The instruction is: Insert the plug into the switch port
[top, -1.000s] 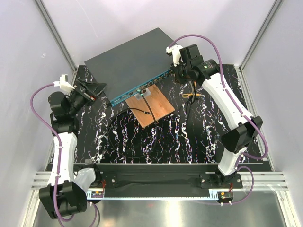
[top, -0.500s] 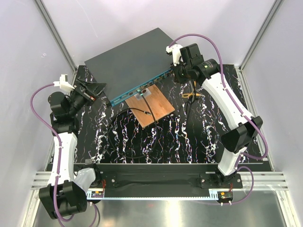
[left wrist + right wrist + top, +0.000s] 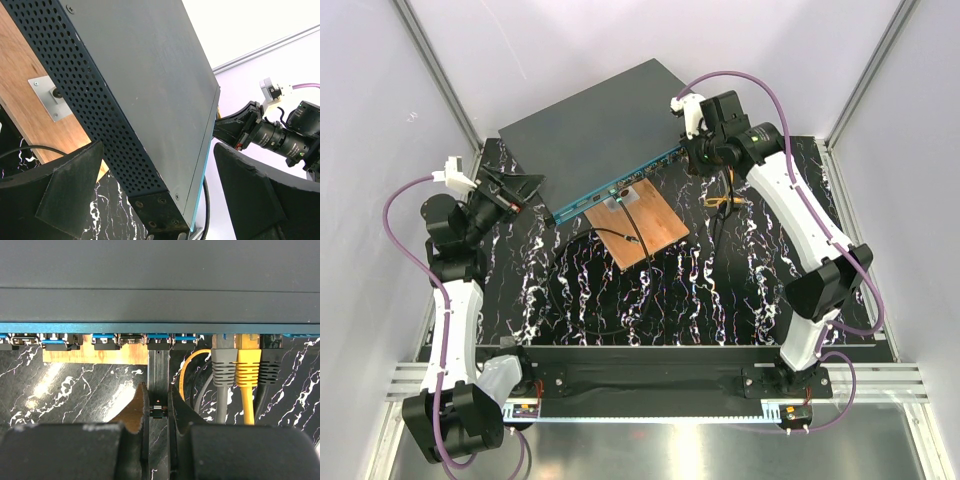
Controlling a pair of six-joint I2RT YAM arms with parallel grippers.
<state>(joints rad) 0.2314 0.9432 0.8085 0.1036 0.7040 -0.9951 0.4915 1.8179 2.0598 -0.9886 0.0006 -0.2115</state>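
Observation:
The switch (image 3: 600, 125) is a flat dark grey box lying at an angle at the back, its teal front face (image 3: 620, 185) towards the arms. In the right wrist view the face (image 3: 150, 328) runs across the frame with a row of ports under it. My right gripper (image 3: 158, 407) is shut on a narrow black plug (image 3: 159, 371). The plug's far end reaches the port row; how deep it sits is hidden. In the top view this gripper (image 3: 698, 160) is at the face's right end. My left gripper (image 3: 160, 200) is open astride the switch's left corner (image 3: 165, 205).
A copper-brown board (image 3: 645, 228) lies just in front of the switch, with a thin black cable running over it from the switch's front face. Grey (image 3: 224, 365), yellow (image 3: 248, 365) and black (image 3: 270, 367) cables are plugged in right of my plug. A small yellow piece (image 3: 723, 203) lies on the marbled mat.
The right forearm has shifted very slightly, with the gripper staying at the switch's front face. The left arm has not moved.

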